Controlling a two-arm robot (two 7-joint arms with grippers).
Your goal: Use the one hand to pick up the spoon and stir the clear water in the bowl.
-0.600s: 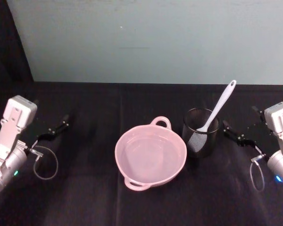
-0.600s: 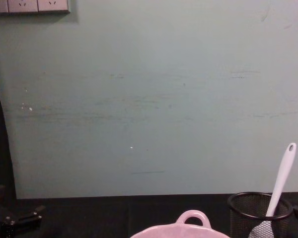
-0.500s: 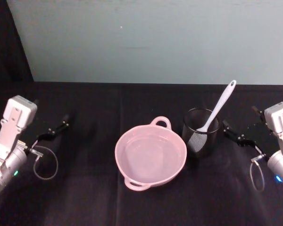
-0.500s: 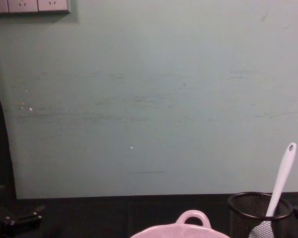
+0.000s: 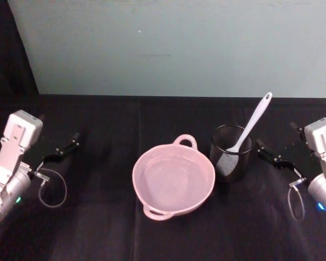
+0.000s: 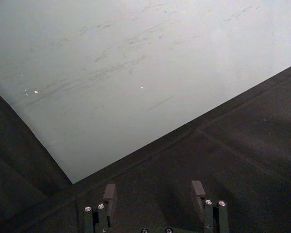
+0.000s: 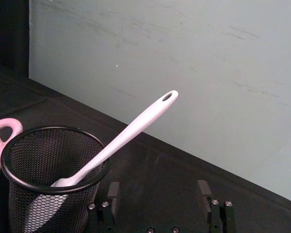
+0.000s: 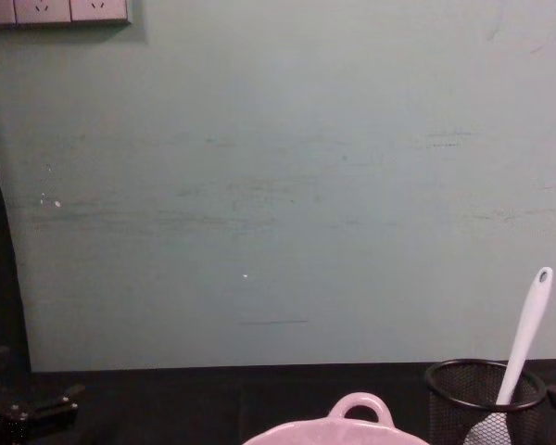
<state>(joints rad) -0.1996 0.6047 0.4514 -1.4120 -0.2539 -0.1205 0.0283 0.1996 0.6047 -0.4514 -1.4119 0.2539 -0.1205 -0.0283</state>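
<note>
Your slim white plastic spoon [image 5: 252, 124] leans in the black wire-mesh cup [image 5: 231, 163] just right of the wide pale pink bowl [image 5: 152, 163], while the black right gripper [image 7: 158, 189] beside the cup and the left gripper [image 6: 153, 188] far left both have their fingers apart.

head: high, downward | chest: low, forward (both share bowl [image 5: 174, 179])

We find bare surface [image 5: 98, 217] between the right hand [image 7: 158, 191] and the mesh cup [image 5: 223, 163]. The spoon [image 5: 255, 119] handle overhangs its rim there; the bowl [image 5: 152, 168] crowds its left.
</note>
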